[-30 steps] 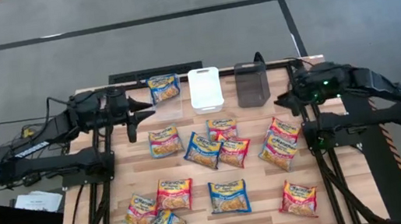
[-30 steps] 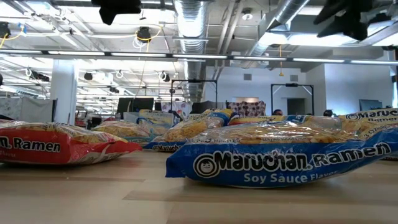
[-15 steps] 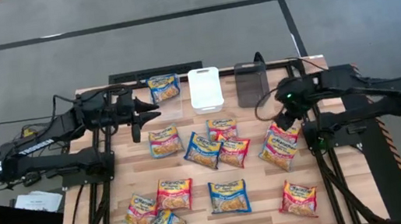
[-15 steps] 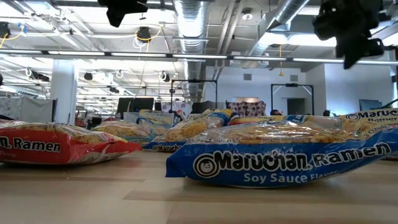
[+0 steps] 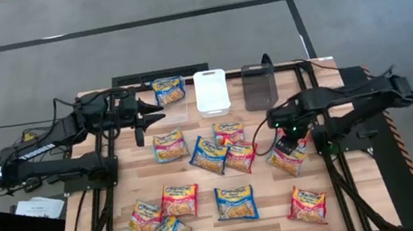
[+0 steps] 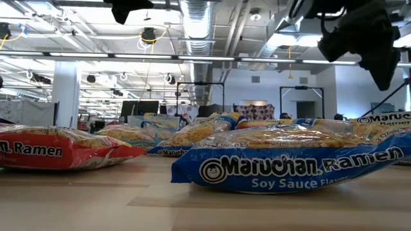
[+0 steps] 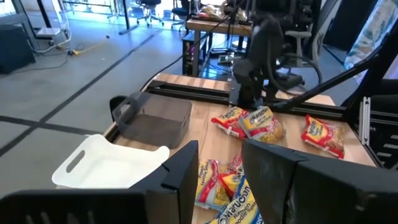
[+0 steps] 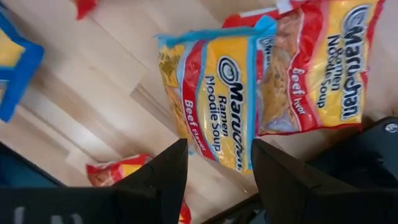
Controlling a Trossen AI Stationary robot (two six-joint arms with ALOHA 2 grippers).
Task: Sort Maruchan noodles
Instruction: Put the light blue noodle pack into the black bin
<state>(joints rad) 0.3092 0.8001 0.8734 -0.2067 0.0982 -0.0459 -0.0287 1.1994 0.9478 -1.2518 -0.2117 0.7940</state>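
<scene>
Red-and-yellow beef packet (image 8: 230, 99) lies flat directly beneath right gripper (image 8: 214, 168), fingers apart, nothing held; left gripper (image 5: 151, 112) hovers near clear bin (image 5: 176, 112), fingers parted, empty

You have three bins along the table's (image 5: 350, 217) far edge: the clear bin (image 5: 172, 104) on the left with one packet (image 5: 168, 90) in it, the white bin (image 5: 211, 92) in the middle, the dark bin (image 5: 259, 87) on the right. The other packets (image 5: 236, 203) lie scattered nearer you. The left gripper (image 5: 150, 115) hangs just left of the clear bin. The right gripper (image 5: 284, 140) is above two overlapping packets (image 5: 286, 157) right of centre.
</scene>
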